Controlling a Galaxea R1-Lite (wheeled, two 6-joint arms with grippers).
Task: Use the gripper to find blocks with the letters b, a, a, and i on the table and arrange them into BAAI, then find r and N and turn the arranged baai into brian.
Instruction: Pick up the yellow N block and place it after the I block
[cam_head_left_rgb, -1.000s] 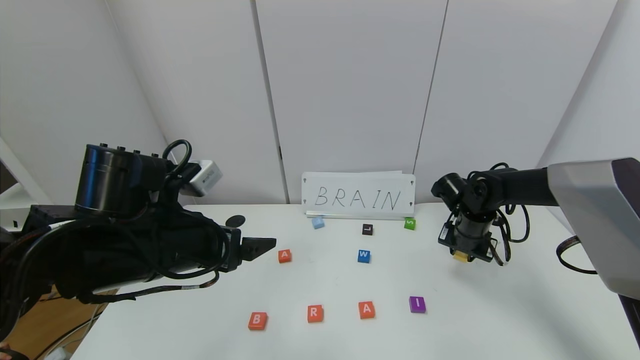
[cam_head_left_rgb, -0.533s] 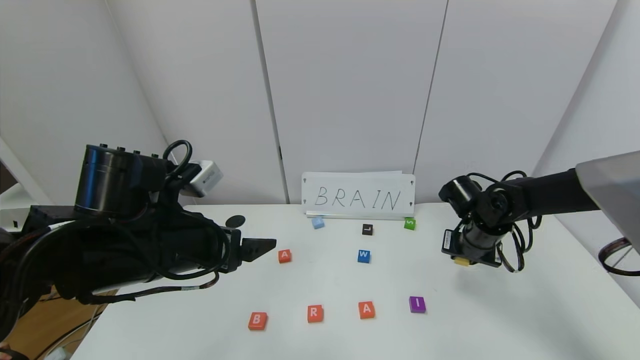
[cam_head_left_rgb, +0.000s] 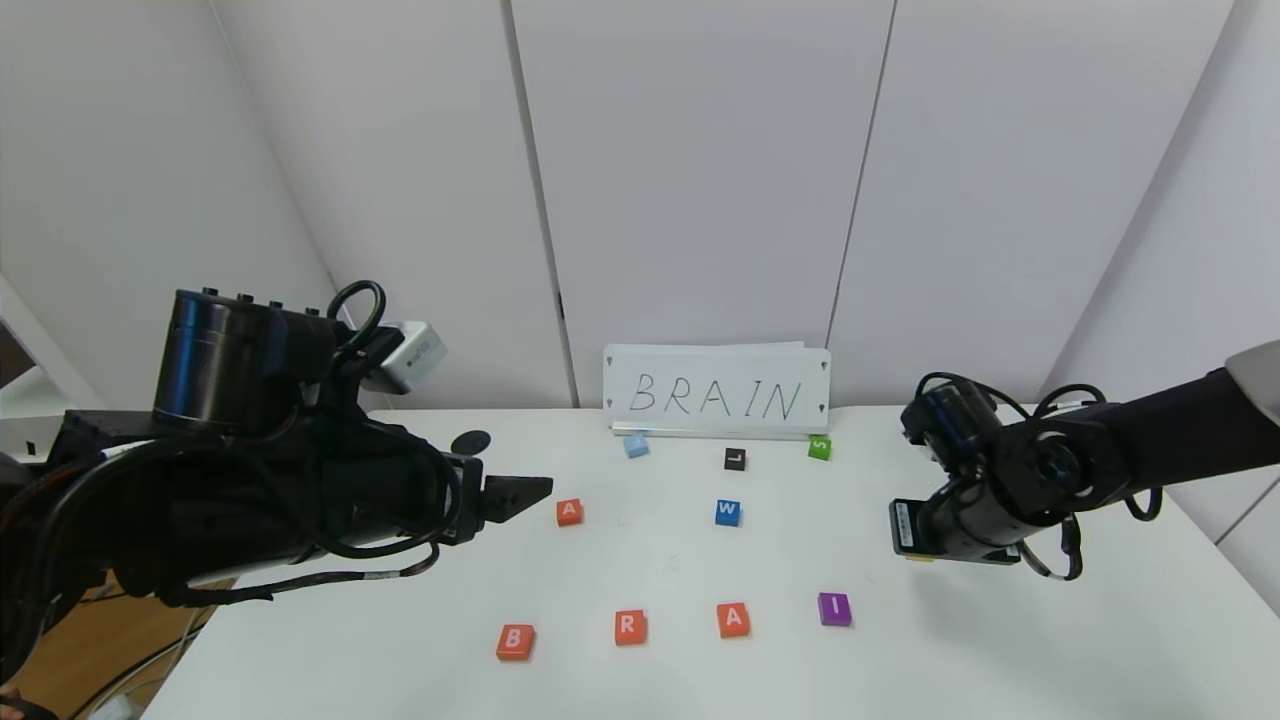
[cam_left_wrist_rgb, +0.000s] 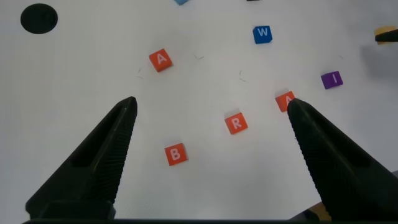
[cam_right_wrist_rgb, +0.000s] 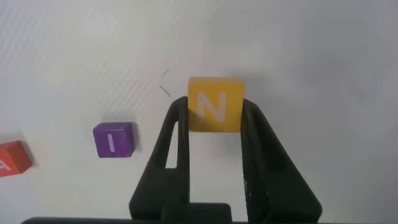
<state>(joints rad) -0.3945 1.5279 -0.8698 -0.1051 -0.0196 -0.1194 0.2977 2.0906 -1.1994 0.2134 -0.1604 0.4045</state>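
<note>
N (cam_right_wrist_rgb: 214, 104) sits upright, face up, clamped in the right gripper (cam_right_wrist_rgb: 214, 121) above the desk (cam_head_left_rgb: 950, 640). Left gripper (cam_left_wrist_rgb: 208, 118) hovers wide over R (cam_left_wrist_rgb: 236, 123).

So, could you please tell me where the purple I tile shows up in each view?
Head view: purple I tile, right end of the near row.
Left wrist view, beyond the open left gripper's finger.
Right wrist view, beside the right gripper.
Shared landmark: neighbouring orange-red A tile.

Right claw (cam_right_wrist_rgb: 214, 121) carrying N (cam_right_wrist_rgb: 215, 104) moved higher, nearer, toward I (cam_head_left_rgb: 835, 608).
</note>
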